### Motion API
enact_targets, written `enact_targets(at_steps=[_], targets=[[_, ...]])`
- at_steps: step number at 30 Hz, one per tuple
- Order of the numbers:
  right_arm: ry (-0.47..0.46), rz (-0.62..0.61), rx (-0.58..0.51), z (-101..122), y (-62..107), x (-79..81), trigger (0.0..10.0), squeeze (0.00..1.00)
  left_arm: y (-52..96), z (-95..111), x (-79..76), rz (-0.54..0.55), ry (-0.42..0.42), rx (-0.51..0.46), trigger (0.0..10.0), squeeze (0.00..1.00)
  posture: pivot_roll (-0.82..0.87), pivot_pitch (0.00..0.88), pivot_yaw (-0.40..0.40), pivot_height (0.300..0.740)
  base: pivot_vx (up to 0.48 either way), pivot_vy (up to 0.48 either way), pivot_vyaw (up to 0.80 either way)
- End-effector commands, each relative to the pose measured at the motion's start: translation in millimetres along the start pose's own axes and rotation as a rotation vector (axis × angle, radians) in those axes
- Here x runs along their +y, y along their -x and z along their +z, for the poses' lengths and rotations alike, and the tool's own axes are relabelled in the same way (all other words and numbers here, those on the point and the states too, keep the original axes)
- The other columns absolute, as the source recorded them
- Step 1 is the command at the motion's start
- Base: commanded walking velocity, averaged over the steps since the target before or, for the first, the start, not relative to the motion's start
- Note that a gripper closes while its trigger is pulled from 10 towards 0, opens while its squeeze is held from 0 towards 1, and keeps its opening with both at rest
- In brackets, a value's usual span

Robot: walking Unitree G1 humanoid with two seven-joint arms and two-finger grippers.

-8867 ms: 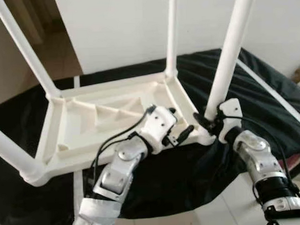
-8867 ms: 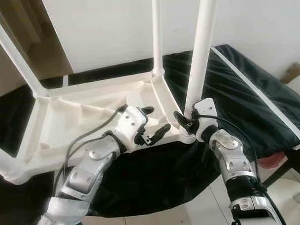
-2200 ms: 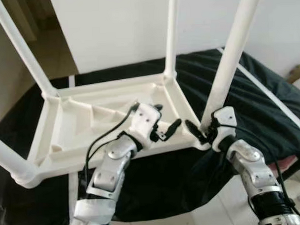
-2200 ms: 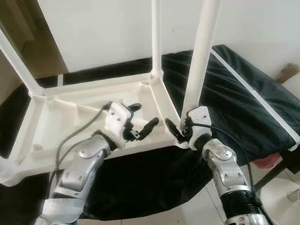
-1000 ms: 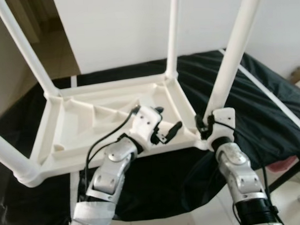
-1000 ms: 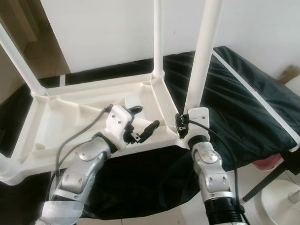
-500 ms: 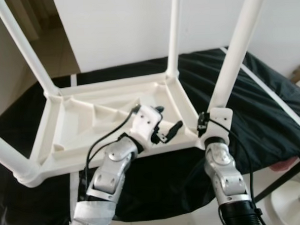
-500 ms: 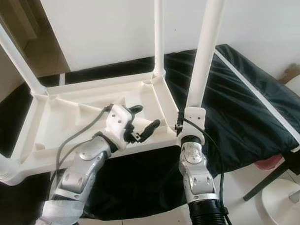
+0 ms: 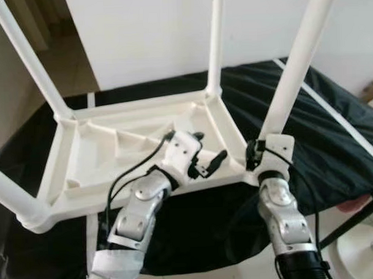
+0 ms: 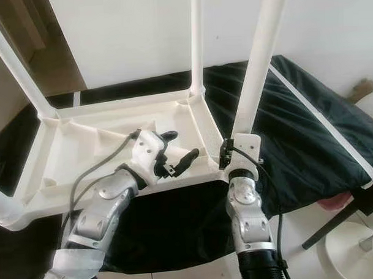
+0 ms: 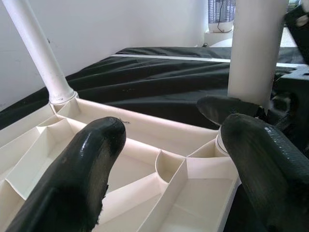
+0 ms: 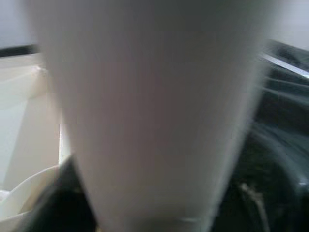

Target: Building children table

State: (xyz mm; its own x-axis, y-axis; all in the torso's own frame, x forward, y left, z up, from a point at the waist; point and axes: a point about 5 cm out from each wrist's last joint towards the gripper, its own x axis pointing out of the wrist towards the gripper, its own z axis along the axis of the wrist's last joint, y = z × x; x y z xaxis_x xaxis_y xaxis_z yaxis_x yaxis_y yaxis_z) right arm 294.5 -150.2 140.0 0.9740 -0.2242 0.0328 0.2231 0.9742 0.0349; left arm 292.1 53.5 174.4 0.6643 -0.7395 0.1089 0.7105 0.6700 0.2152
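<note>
Black cloth [image 9: 333, 134] covers the work surface, and a white children's table [image 9: 101, 148] lies upside down on it, legs pointing up. Left tool [image 9: 207, 163] hovers over the table's near edge beside its near right corner, fingers spread apart and empty. Right tool [image 10: 227, 155] sits at the base of the near right leg [image 9: 294, 62], seemingly clamped around it, though blur hides the fingers.

A plain white wall [image 9: 152, 36] rose behind a low surface draped in a black sheet [image 9: 333, 140] — creased, with a pale stripe [image 10: 320, 116] along its right side. To the left, a tan floor [image 9: 80, 70] ran back into a dim doorway. Pale tiles [image 10: 197, 271] lay in front — daylight was soft.
</note>
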Motion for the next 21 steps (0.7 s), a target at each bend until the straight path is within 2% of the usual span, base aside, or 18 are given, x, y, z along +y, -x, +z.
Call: enact_targets(at_steps=[1,5,8,9,10,11,15,21], targets=[[-0.017,0.015,-0.012,1.1,1.3,-3.1,10.0,1.0,0.6,1.5,0.4,0.013,0.001,-0.001,10.0,0.0,0.0,0.0,0.026,0.74,0.0,0.0,0.0],[-0.016,0.065,-0.029,2.0,3.6,-13.1,10.0,1.0,-0.1,1.7,0.6,0.014,0.0,-0.002,10.0,0.0,-0.01,0.0,0.026,0.74,0.0,0.0,0.0],[-0.023,0.15,-0.028,1.5,5.5,-16.4,10.0,1.0,-1.6,2.5,1.2,0.016,0.002,-0.005,10.0,0.0,-0.01,0.0,0.026,0.74,0.0,0.0,0.0],[-0.013,0.214,-0.042,2.9,6.2,-18.0,10.0,1.0,-2.2,3.1,1.2,0.016,0.003,-0.007,10.0,0.0,-0.01,0.0,0.027,0.74,0.0,0.0,0.0],[-0.003,0.291,-0.049,4.4,5.9,-18.2,10.0,0.0,-2.5,2.7,1.0,0.015,0.002,-0.006,10.0,0.0,-0.01,0.0,0.027,0.74,0.0,0.0,0.0],[-0.003,0.291,-0.049,4.4,5.9,-18.2,10.0,0.0,-2.5,2.7,1.0,0.015,0.002,-0.006,10.0,0.0,-0.01,0.0,0.027,0.74,0.0,0.0,0.0],[0.02,0.434,-0.054,7.7,3.4,-19.2,10.0,0.0,-2.7,2.1,0.5,0.013,0.001,-0.004,10.0,0.0,-0.01,0.0,0.03,0.74,0.0,0.0,0.0],[0.089,0.518,-0.065,12.8,-7.5,-29.9,10.0,0.0,-2.1,2.9,0.9,0.014,0.001,-0.005,10.0,0.0,-0.01,0.0,0.032,0.74,0.0,0.0,0.0]])
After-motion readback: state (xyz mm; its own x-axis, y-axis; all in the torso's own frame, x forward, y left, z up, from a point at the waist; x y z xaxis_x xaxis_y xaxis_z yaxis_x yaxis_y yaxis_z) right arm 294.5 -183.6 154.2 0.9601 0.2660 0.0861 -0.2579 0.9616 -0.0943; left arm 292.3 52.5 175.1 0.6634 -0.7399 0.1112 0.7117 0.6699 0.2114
